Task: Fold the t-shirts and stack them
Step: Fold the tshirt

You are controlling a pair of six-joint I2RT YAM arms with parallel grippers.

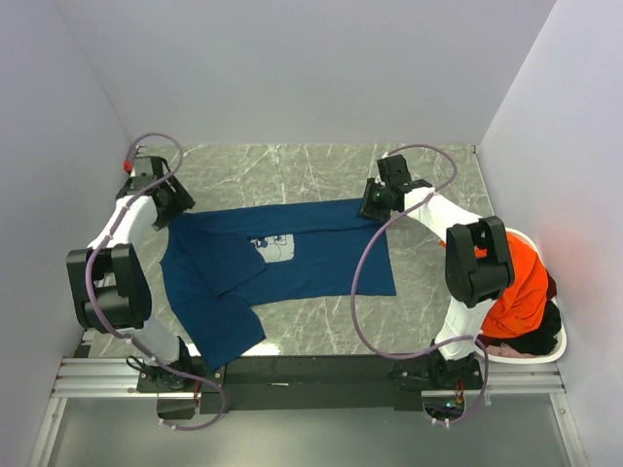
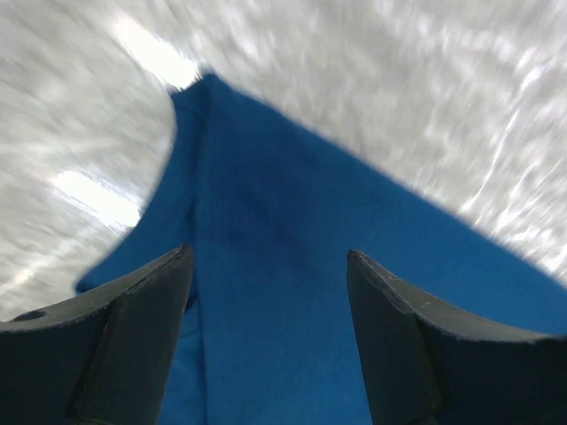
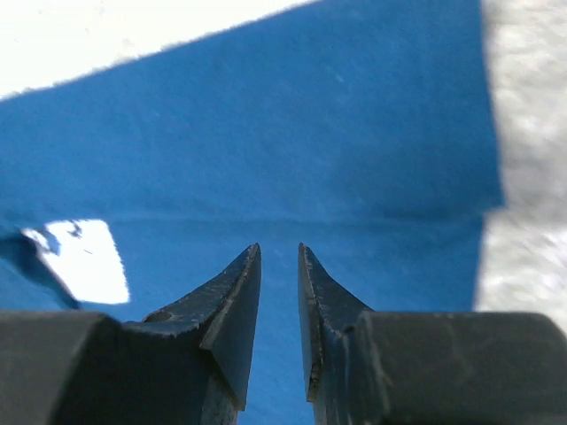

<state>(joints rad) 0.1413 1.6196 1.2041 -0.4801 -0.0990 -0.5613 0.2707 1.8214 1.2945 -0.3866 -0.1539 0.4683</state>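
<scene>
A navy blue t-shirt point(image 1: 302, 258) lies spread on the marble table, its left side folded over in a diagonal flap, with its pale chest print point(image 1: 274, 249) showing. My left gripper point(image 1: 181, 208) hovers over the shirt's far left corner, jaws wide open with blue cloth point(image 2: 266, 266) beneath them. My right gripper point(image 1: 374, 207) is over the far right corner, jaws only a narrow gap apart and nothing between them; blue cloth point(image 3: 292, 133) lies below. An orange t-shirt point(image 1: 523, 282) and a dark one point(image 1: 537, 340) lie in the basket.
A white oval basket point(image 1: 556, 352) stands at the right edge of the table beside the right arm's base. Grey walls close in the left, back and right. The shirt's near left part hangs over the table's front edge point(image 1: 219, 352).
</scene>
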